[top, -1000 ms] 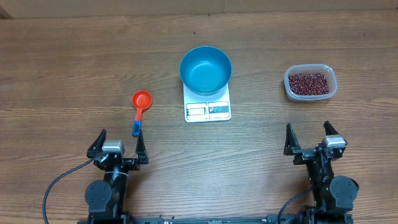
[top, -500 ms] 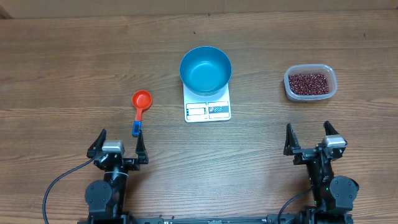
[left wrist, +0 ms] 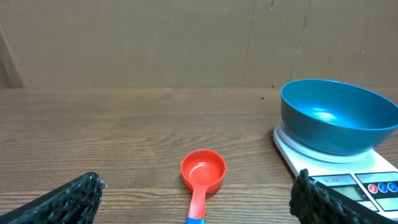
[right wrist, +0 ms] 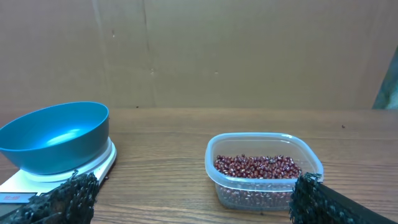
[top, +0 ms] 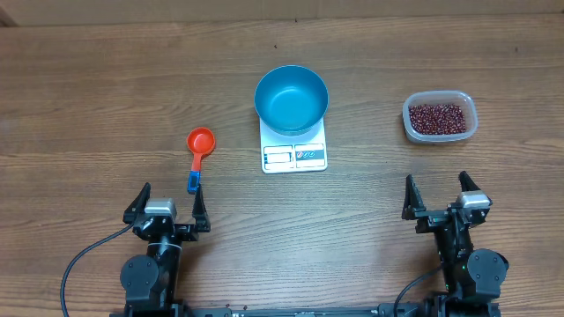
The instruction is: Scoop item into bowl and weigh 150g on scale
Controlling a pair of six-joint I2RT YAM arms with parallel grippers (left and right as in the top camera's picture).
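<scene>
Left gripper (top: 172, 187) and right gripper (top: 435, 178) are gaping empty; smooth round bowl (top: 291, 99) is sitting on flat white scale (top: 294, 156), oval beans (top: 438, 117) filling clear plastic tub (top: 408, 123) far right.

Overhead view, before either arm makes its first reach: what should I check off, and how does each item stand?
1. bowl sits on the scale: ok.
2. Bowl empty: ok.
3. red scoop lies free on the table, just ahead of the left gripper: ok.
4. beans in the uncovered clear tub, ahead of the right gripper: ok.
5. Both grippers open, holding nothing: ok.
6. Scale display zeroed with the bowl on it: cannot tell, too small to read.
</scene>
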